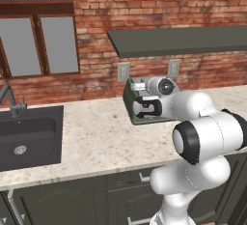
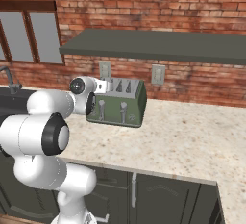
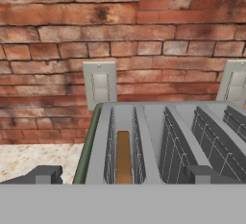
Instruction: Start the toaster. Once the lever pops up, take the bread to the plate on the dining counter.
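Peeking from the leftmost slot of the toaster (image 3: 144,136), the bread (image 3: 123,156) is seen edge-on; the jaws are spread, tips cropped; the toaster front is partly hidden behind the arm

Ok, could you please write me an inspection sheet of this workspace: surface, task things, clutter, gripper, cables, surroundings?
Surface: beige speckled stone worktop against the brick wall.
Task things: toaster, sage green, stands on the worktop by the wall; bread sits low inside its leftmost slot in the hand view.
Clutter: nothing seen.
Gripper: gripper hovers just in front of and above the toaster top; both finger tips apart, nothing between them, open.
Cables: nothing seen.
Surroundings: dark sink with faucet at the left; two wall outlets behind the toaster; dark shelf above; window; dark cabinets below.
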